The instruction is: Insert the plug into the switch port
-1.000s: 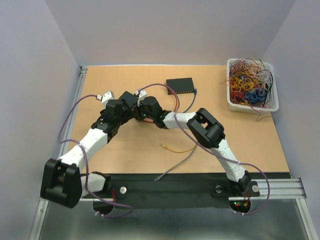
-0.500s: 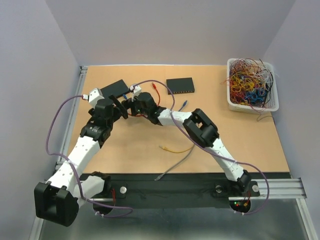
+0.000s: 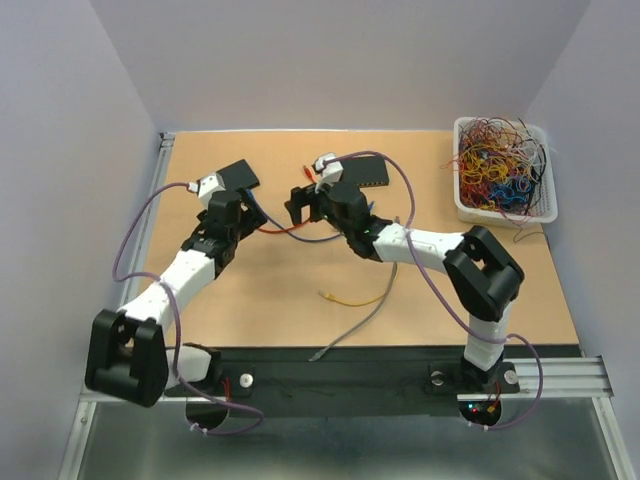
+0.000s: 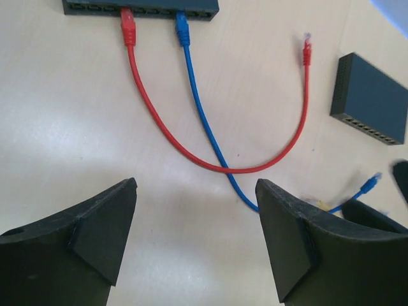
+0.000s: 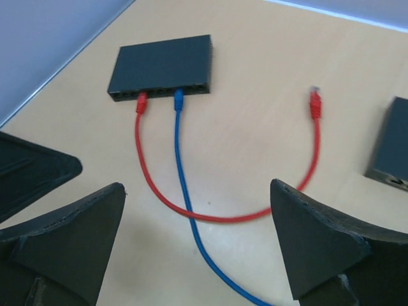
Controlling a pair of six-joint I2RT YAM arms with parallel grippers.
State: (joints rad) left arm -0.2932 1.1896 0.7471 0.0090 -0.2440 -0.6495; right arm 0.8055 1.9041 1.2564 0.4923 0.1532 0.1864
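The left gripper [image 4: 196, 188] is spread wide, its black fingers [image 4: 290, 239] well apart over the bare tabletop [image 4: 57, 127] and gripping nothing. In its wrist view the black switch [image 4: 140, 6] lies at 12 o'clock, cut by the frame edge. Two plugs sit in the switch's port row: the seated red plug [image 4: 129, 29] on the left and the seated blue plug [image 4: 182, 29] a little to its right.

The red cable [image 4: 255, 169] sags toward 6 o'clock, then climbs to 2 o'clock. There the free red plug [image 4: 307, 51] lies on the table, in no port. The blue cable [image 4: 199, 102] crosses the red one just ahead of the finger gap and passes behind the finger at 4 o'clock. The free blue plug [image 4: 371, 185] rests on the table at 3 o'clock. A second switch [image 4: 370, 99] sits at 2 o'clock, near the free red plug but apart from it.

The right gripper [image 5: 197, 191] is likewise fully parted and empty, hanging over the spot where the cables cross.

From above, the grippers face each other across the cables. A basket of tangled wires [image 3: 503, 170] stands at 2 o'clock on the table. A yellow cable [image 3: 352, 298] and a grey cable [image 3: 350, 328] lie toward 6 o'clock, well apart from the switches.
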